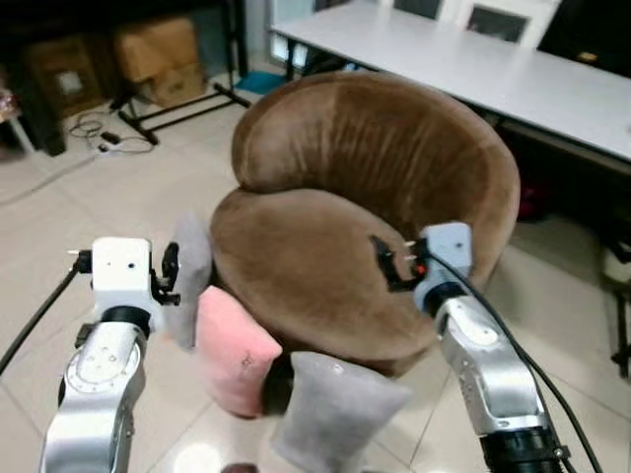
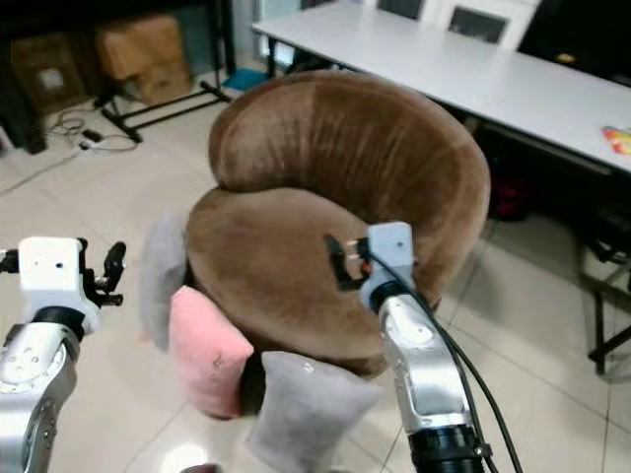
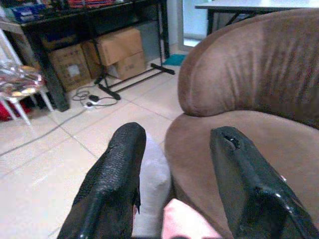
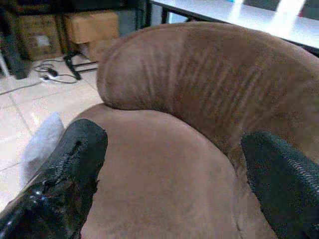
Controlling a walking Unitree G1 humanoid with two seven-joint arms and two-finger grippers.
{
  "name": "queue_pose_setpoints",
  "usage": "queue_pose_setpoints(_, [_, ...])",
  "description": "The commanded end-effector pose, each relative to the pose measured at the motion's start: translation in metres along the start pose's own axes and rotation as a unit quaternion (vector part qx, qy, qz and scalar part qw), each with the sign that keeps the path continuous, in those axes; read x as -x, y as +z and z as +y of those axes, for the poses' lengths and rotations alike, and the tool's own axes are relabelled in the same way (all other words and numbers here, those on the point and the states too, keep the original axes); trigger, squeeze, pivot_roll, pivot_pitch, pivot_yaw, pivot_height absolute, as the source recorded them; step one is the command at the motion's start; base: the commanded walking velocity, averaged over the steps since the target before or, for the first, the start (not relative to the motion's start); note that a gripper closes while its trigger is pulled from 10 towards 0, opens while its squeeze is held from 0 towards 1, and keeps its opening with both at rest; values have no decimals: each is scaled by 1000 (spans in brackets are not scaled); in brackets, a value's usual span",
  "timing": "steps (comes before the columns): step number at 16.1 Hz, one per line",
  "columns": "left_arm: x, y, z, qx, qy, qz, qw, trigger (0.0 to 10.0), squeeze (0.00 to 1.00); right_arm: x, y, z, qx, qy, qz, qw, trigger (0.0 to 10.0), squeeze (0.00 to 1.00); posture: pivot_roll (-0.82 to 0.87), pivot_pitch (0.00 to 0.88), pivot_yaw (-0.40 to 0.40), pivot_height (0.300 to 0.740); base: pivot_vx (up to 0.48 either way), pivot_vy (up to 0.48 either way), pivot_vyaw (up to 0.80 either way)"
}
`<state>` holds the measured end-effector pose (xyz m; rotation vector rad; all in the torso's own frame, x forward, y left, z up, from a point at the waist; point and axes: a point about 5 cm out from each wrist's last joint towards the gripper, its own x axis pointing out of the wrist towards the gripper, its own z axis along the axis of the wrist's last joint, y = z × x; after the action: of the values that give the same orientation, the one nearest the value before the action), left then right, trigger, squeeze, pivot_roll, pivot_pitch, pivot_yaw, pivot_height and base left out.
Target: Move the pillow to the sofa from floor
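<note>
The left gripper (image 1: 170, 281) sits at the left of the left eye view, its two black fingers (image 3: 112, 184) spread apart and holding nothing. In the left wrist view a pale grey pillow (image 3: 152, 186) and the corner of a pink pillow (image 3: 187, 229) lie between and below the fingers, against the sofa's flank. The right gripper (image 1: 389, 264) hangs right of centre in the frame, over the front right part of the seat, its fingers (image 4: 65, 174) also wide apart and empty.

Outward from the hands, three pillows lean on the floor against the front of the brown sofa (image 1: 365, 197): the pale grey pillow (image 1: 187, 276) upright at centre left, the pink pillow (image 1: 232, 350) just beside it toward lower centre, and a second grey pillow (image 1: 335, 409) at the bottom middle, a small gap away from the pink one. None is on the seat yet.

The step in hand looks like choosing and reaching for a pillow. The left gripper is nearest the pale grey pillow and the pink one, so lowering it onto an upper edge and pinching a good fold of fabric, rather than a thin corner, should stop the soft thing slipping. The neighbouring pillows are close together, so a straight lift upward before swinging over the seat would avoid dragging them along.

In the upper right of the frame a white table (image 1: 473, 59) stands behind; cardboard boxes (image 1: 158, 49) sit upper left.
</note>
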<state>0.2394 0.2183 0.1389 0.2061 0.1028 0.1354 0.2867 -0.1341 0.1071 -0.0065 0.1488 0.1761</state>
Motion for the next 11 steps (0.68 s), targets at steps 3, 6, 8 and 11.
queue_pose_setpoints(3, [-3,-1,-4,-29,-5,-14,999,10000,0,3,0,-9,-2,-23,1,1000,10000,0,36,0,-44,740,0,0,0])
queue_pose_setpoints(6, [-4,-3,-12,-31,-31,-27,999,10000,0,3,1,-11,3,-26,-2,1000,10000,0,32,0,-36,740,0,0,0])
queue_pose_setpoints(8, [-8,-5,-14,-24,-36,-40,998,10000,0,6,2,-10,1,-27,0,1000,10000,0,-16,0,30,740,0,0,0])
queue_pose_setpoints(11, [-8,-6,-19,-29,-57,-50,997,10000,0,10,2,-12,-3,-36,-4,999,10000,0,-31,0,47,740,0,0,0])
